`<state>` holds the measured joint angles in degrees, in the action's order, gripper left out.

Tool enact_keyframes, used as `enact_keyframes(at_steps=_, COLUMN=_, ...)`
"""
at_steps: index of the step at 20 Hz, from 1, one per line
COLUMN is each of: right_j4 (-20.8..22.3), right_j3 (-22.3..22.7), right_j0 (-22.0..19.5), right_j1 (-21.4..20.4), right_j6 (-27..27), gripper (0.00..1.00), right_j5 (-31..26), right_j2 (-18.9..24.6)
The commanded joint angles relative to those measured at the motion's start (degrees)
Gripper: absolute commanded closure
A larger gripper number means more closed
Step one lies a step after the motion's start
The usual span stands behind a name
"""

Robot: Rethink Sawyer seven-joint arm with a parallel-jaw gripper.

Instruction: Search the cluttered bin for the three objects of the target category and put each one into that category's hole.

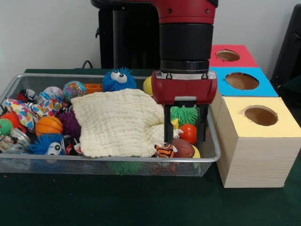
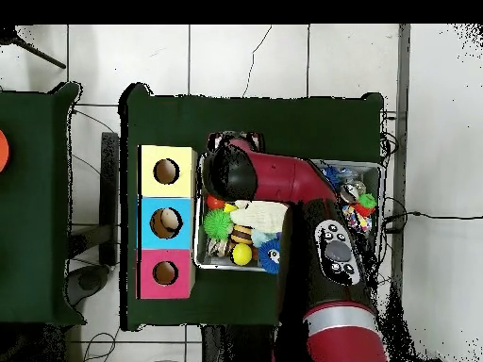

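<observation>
The wire mesh bin [image 1: 94,159] stands left of three boxes and is full of toys. My gripper [image 1: 185,138] is open and hovers above the bin's right end. Between its fingers [image 1: 168,123] I see a green spiky ball [image 1: 184,114] and a red ball [image 1: 188,133]. A brown football [image 1: 184,148] and a tiger-striped toy [image 1: 164,150] lie just in front of them. A cream cloth [image 1: 117,122] covers the middle of the bin. In the overhead view the arm [image 2: 283,179] hides the gripper over the bin [image 2: 200,256].
Three boxes with holes stand in a row: yellow [image 1: 261,117] nearest, blue [image 1: 242,81], red [image 1: 233,55]. A blue furry ball [image 1: 119,80], an orange basketball [image 1: 49,125], a purple spiky ball [image 1: 70,123] and several other toys fill the bin's left part.
</observation>
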<state>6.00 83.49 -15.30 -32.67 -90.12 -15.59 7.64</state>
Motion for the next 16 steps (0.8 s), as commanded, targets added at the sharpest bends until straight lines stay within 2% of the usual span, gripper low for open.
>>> enact_keyframes(at_steps=1, right_j4=2.8, right_j3=1.8, right_j0=-2.5, right_j1=3.5, right_j6=-3.3, gripper=0.0, right_j5=3.3, right_j2=6.8)
enact_keyframes(at_steps=5, right_j4=3.6, right_j3=-0.1, right_j0=-2.3, right_j1=4.2, right_j6=-2.4, gripper=0.0, right_j5=3.3, right_j2=6.0)
enact_keyframes(at_steps=8, right_j4=4.1, right_j3=0.3, right_j0=-0.4, right_j1=2.8, right_j6=-3.6, gripper=0.0, right_j5=2.2, right_j2=2.6)
enact_keyframes(at_steps=11, right_j4=4.0, right_j3=-0.1, right_j0=1.2, right_j1=2.9, right_j6=-4.6, gripper=0.0, right_j5=-1.1, right_j2=-0.6)
enact_keyframes(at_steps=16, right_j4=4.0, right_j3=1.1, right_j0=3.3, right_j1=2.7, right_j6=-6.6, gripper=0.0, right_j5=-2.7, right_j2=-4.2)
